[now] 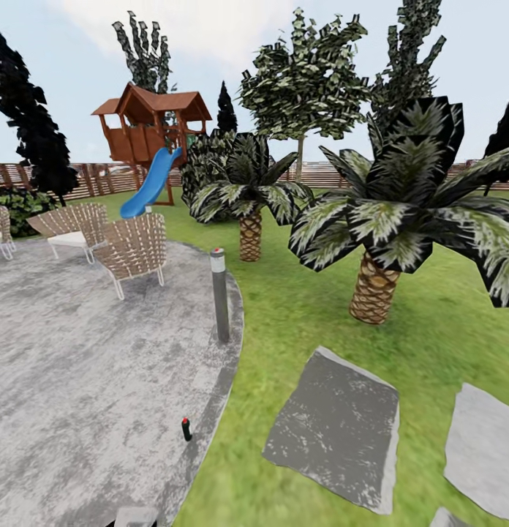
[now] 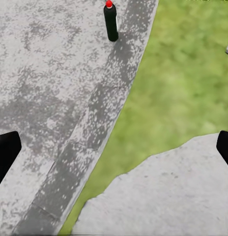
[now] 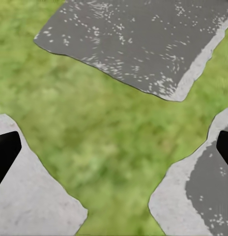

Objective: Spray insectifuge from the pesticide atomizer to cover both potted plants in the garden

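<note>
Where the round paved patio [image 1: 72, 380] meets the lawn [image 1: 306, 322], a small dark bottle with a red cap, the pesticide atomizer [image 1: 186, 429], is seen standing upright just inside the curved edge. Open paving is left around it. A grey bollard lamp [image 1: 220, 295] is set on the same rim farther off, with wicker chairs [image 1: 134, 249] beyond. Grey stepping slabs [image 1: 335, 428] and two palms [image 1: 375, 219] are placed across the grass. The left gripper [image 2: 114, 152] and right gripper [image 3: 114, 152] are each spread wide, nothing held.
</note>
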{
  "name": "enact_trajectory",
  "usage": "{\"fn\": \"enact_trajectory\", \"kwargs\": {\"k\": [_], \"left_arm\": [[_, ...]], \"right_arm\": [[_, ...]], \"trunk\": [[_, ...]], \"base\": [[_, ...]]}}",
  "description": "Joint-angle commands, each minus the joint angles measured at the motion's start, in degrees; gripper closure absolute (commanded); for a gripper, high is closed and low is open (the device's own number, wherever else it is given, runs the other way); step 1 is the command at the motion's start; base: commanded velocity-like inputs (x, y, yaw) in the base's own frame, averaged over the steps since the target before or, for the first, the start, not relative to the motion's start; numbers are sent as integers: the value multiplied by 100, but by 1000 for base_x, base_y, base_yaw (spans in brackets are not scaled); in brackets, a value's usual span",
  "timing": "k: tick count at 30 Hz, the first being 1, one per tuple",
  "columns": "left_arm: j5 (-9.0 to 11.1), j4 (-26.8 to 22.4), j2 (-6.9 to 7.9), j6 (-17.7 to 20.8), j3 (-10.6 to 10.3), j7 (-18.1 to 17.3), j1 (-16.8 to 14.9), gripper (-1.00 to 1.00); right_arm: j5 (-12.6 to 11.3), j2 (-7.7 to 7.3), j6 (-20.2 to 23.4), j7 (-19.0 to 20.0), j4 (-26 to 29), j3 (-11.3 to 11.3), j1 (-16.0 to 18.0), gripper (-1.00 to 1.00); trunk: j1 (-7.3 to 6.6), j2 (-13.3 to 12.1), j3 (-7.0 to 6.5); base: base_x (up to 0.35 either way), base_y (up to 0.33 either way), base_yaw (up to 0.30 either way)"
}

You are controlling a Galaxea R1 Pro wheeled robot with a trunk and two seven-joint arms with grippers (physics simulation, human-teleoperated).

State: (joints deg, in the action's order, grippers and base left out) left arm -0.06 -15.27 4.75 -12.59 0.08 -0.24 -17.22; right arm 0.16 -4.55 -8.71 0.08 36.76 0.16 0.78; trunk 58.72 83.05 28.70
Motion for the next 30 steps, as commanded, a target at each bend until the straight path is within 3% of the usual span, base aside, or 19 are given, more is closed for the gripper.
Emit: {"fn": "enact_trajectory", "kwargs": {"k": [1, 30], "left_arm": [[-2, 7, 0, -22, 1, -2, -3, -100], [14, 3, -26, -23, -17, -19, -6, -100]], "right_arm": [[1, -2, -17, 1, -2, 2, 2, -100], [1, -2, -17, 1, -2, 2, 2, -100]], "trunk": [[1, 3, 6], [1, 3, 6]], "base": [[86, -103, 278], [70, -125, 278]]}}
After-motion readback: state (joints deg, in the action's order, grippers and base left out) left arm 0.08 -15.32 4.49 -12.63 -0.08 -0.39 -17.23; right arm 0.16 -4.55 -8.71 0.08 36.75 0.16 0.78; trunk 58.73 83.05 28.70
